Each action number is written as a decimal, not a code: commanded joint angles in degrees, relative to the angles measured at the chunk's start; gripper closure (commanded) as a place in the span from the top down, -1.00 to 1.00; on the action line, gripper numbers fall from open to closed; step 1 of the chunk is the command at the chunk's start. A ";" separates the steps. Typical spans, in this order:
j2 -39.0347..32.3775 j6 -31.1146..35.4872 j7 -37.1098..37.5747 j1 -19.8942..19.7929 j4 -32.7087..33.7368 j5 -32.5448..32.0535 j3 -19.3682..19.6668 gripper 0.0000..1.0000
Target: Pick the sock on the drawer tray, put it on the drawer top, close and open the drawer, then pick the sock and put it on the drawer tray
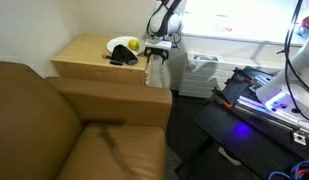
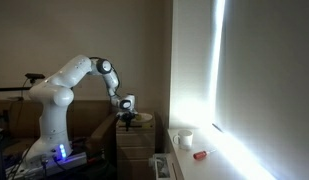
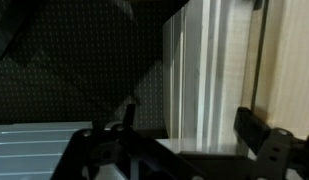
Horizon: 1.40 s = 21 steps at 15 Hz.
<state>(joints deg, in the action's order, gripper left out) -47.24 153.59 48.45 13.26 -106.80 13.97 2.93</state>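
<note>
brown sofa sits just beside the wooden drawer.

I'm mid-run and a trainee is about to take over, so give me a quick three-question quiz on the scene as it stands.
1. True or false: the sock lies on the drawer top.
2. Fill in: in the wrist view the fingers are ____, with nothing between them.
3. Pick one: in an exterior view the fingers are A) over the sofa, B) at the edge of the drawer top, C) at the window.
Key: 1 true; 2 open; 3 B.
</note>
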 commanded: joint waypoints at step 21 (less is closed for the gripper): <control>-5.21 -6.19 2.97 -0.49 7.53 -1.21 2.80 1.00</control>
<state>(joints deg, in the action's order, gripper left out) -49.11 143.20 49.28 13.12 -100.30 13.84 4.25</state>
